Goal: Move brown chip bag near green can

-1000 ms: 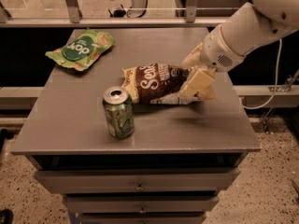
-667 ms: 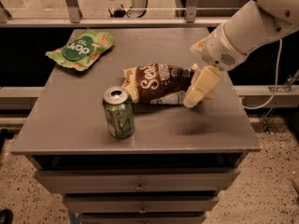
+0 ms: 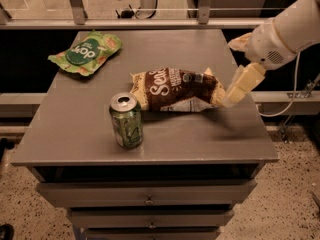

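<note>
One brown bag (image 3: 175, 89) crosswise, end effector (image 3: 232, 73) right

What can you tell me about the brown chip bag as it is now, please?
The brown chip bag is crinkled and glossy, dark brown and tan-yellow with large white lettering. It lies flat on the grey table, lettering up, its left end just behind the green can. The open gripper is at its right end; contact is unclear.

Right of the brown chip bag (image 3: 175, 89), the gripper (image 3: 234, 71) has its arm (image 3: 300, 24) cropped
</note>
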Controlling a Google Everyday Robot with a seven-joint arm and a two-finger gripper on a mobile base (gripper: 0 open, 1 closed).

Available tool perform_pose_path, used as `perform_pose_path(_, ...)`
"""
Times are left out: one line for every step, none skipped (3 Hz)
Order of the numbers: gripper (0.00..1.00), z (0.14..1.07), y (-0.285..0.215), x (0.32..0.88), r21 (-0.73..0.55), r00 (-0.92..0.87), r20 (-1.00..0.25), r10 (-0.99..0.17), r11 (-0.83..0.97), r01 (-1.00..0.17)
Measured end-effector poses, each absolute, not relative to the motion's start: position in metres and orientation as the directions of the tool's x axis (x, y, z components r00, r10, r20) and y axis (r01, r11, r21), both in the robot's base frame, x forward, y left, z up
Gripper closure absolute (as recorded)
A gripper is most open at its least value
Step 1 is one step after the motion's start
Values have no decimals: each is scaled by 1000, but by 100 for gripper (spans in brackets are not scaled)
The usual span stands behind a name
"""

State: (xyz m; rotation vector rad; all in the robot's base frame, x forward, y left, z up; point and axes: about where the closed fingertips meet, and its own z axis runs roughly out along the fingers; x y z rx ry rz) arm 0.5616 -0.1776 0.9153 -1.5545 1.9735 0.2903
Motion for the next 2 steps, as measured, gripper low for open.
perform_pose_path(0, 929, -244, 571, -202, -138, -635, -760, 336, -920)
perform_pose_path(0, 959, -256, 582, -258, -102, -656, -748, 349, -901)
